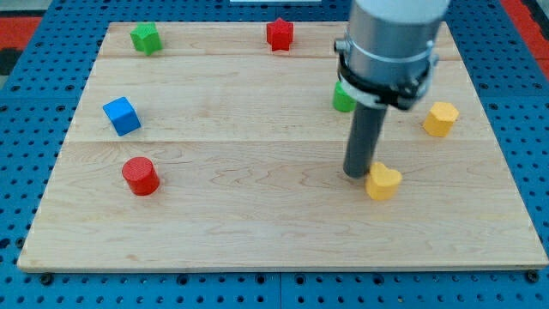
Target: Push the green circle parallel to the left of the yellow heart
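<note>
The green circle [342, 99] lies at the view's upper right, partly hidden behind the arm's grey body. The yellow heart [383, 182] lies below it, right of centre. My tip [358, 174] rests on the board just left of the yellow heart, touching or nearly touching its left edge. The tip is well below the green circle.
A yellow hexagon block [440, 118] lies at the right. A red star [280, 34] and a green star [147, 38] lie along the top. A blue cube [122, 116] and a red cylinder [140, 176] lie at the left. The wooden board [257, 232] ends at blue pegboard.
</note>
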